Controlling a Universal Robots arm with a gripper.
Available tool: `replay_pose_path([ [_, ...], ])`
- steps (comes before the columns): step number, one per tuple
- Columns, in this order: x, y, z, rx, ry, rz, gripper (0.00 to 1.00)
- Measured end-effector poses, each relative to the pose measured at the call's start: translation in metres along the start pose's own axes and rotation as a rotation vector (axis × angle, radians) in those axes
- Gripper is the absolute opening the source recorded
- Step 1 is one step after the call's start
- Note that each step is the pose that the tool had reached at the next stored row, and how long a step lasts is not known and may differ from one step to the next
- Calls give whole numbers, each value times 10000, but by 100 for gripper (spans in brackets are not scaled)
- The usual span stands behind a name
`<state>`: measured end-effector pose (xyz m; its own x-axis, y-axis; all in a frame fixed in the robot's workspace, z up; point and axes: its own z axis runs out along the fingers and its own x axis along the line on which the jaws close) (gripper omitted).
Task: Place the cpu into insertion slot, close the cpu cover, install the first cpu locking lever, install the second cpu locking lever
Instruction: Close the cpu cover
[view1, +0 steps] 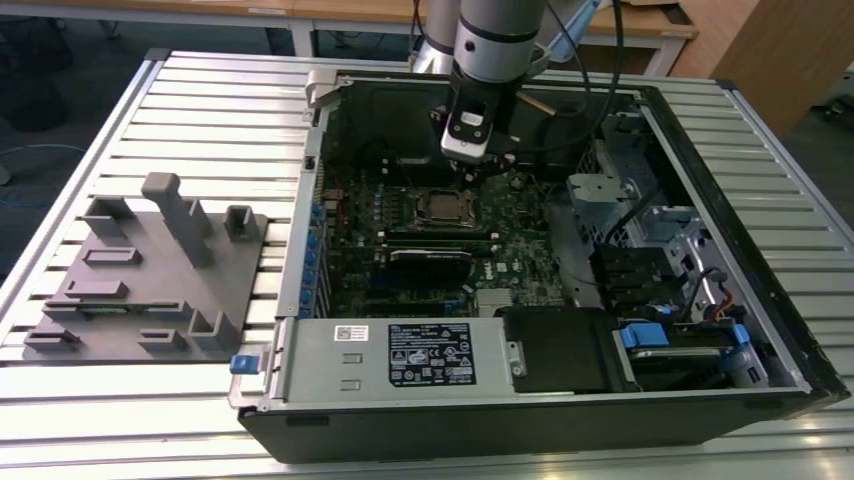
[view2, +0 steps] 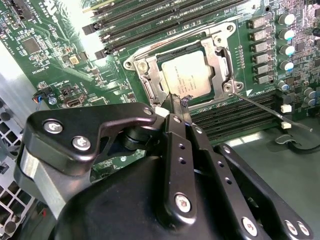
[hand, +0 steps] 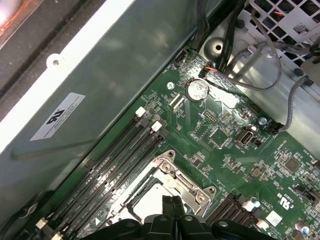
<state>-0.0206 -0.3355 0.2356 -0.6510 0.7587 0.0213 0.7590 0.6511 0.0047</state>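
The cpu (view2: 192, 75) lies flat in the insertion slot (view2: 150, 89) on the green board, its pale metal top showing through the window of the cpu cover (view2: 220, 59). The cover rests down over the chip. A thin metal locking lever (view2: 270, 111) sticks out sideways from the socket's corner, away from the frame. My gripper (view2: 179, 101) is shut with nothing between its narrow black fingers, the tips hovering just at the socket's edge. In the exterior view the gripper (view1: 470, 172) hangs just behind the cpu (view1: 438, 207). The first wrist view shows the gripper (hand: 172, 202) over the cover (hand: 186, 182).
Long black memory slots (view2: 150, 22) run beside the socket on both sides. The open computer case (view1: 747, 140) walls the board in, with cables (hand: 260, 75), a drive cage (view1: 601, 195) and the power supply (view1: 400, 355). A grey fixture block (view1: 147, 270) stands on the slatted table.
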Motion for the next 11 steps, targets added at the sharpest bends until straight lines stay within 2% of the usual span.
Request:
replay_pose_path([
  [11, 0, -1, 9, 8, -13, -3, 10],
])
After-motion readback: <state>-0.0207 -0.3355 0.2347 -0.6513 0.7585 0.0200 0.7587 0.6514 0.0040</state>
